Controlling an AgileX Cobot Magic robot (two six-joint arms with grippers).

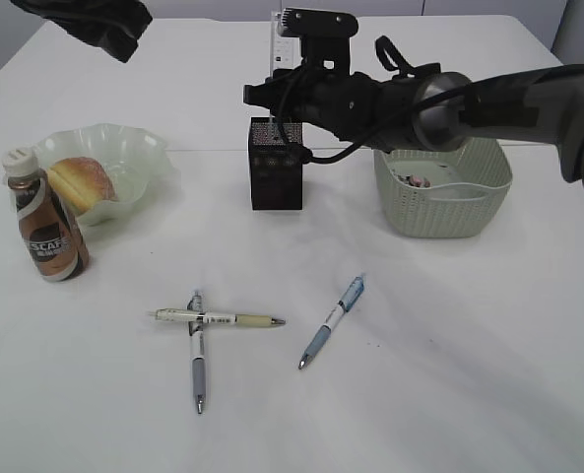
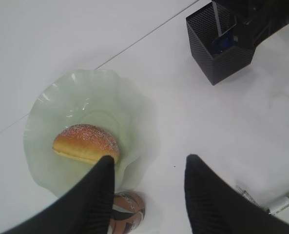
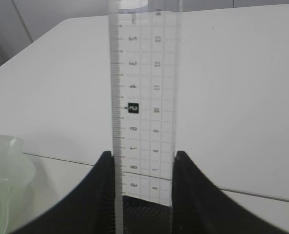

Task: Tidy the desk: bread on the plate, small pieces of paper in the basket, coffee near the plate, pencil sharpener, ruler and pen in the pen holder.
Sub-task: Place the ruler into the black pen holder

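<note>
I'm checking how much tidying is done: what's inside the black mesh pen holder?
In the black mesh pen holder, a clear plastic ruler stands upright, gripped by the right gripper. Something blue shows; the bottom is hidden.

My black end effector (image 3: 143,180) frames a clear ruler (image 3: 143,97) with grey markings; black mesh pen holder (image 1: 276,166), pale green plate (image 1: 134,158) and basket (image 1: 449,192), white bench (image 1: 469,374).
</note>
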